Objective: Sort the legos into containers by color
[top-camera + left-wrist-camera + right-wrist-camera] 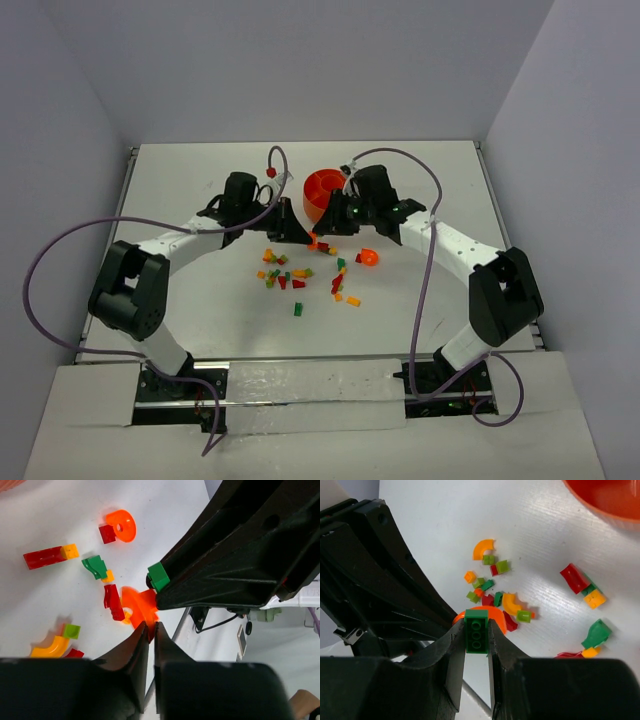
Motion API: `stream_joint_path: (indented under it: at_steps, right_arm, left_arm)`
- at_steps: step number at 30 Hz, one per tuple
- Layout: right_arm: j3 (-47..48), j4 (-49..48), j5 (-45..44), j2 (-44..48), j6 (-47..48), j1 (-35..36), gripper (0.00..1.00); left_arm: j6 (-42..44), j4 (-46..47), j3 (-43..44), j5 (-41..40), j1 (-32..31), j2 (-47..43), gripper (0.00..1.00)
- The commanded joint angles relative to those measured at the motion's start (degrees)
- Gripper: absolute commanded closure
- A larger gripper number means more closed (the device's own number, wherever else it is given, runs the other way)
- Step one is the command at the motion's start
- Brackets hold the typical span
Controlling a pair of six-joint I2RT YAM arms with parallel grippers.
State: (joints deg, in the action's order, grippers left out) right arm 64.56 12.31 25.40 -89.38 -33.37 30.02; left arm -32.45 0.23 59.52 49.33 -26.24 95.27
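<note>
The orange bowl stands at the back middle of the table; its rim shows in the right wrist view. Loose legos in red, green, orange and yellow lie scattered in front of it. My left gripper is shut on a clear orange curved piece well above the table. My right gripper is shut on a green brick, which also shows in the left wrist view. Both grippers meet tip to tip in front of the bowl, the left beside the right.
An orange ring piece lies right of the pile, also seen in the left wrist view. A lone green brick lies nearer the front. White walls close the table at the sides and back. Purple cables arch over both arms.
</note>
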Motion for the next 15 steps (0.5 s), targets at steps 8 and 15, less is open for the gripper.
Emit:
stream_joint_path:
  at_steps: [8,15]
  right_arm:
    - [4.11,1.44,-4.76,2.89,0.88,0.76,1.00]
    - [5.03,9.11,-5.97,6.36,15.29,-5.30,1.00]
  left_arm:
    - [1.66,-0.83,0.30,-0.40,0.41,-0.60,1.00]
    - [17.66,-16.49,3.02,-10.08,7.07,-3.09,1.00]
